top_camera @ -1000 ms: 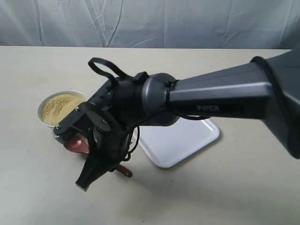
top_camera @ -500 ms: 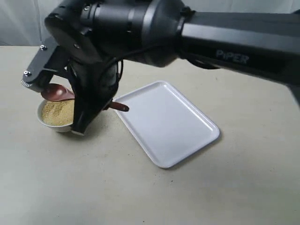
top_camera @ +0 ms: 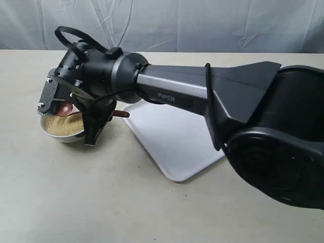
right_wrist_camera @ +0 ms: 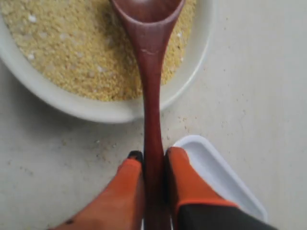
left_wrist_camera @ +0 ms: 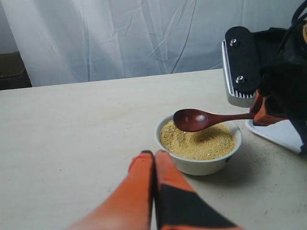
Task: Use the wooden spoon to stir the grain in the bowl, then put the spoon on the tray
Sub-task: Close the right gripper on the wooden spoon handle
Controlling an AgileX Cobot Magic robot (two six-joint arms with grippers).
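The small white bowl (top_camera: 59, 134) (left_wrist_camera: 199, 165) (right_wrist_camera: 120, 109) holds a heap of yellowish-tan grain (top_camera: 63, 124) (left_wrist_camera: 201, 141) (right_wrist_camera: 81, 52). My right gripper (right_wrist_camera: 153, 155) (top_camera: 93, 119) is shut on the slim handle of the dark reddish-brown wooden spoon (right_wrist_camera: 149, 72) (left_wrist_camera: 201, 119); its scoop (top_camera: 65, 108) hovers just over the grain, inside the rim. The white tray (top_camera: 172, 136) (right_wrist_camera: 220, 175) lies right of the bowl. My left gripper (left_wrist_camera: 154, 154) is shut on nothing, well above the table just short of the bowl.
The right arm (top_camera: 212, 96) stretches across the tray from the right and hides part of it. Loose grains are scattered on the beige table (top_camera: 101, 202) round the bowl. A wrinkled white curtain (top_camera: 202, 25) hangs behind.
The right gripper lifted the spoon from in front of the bowl, carried it up and back, then lowered the scoop over the grain.
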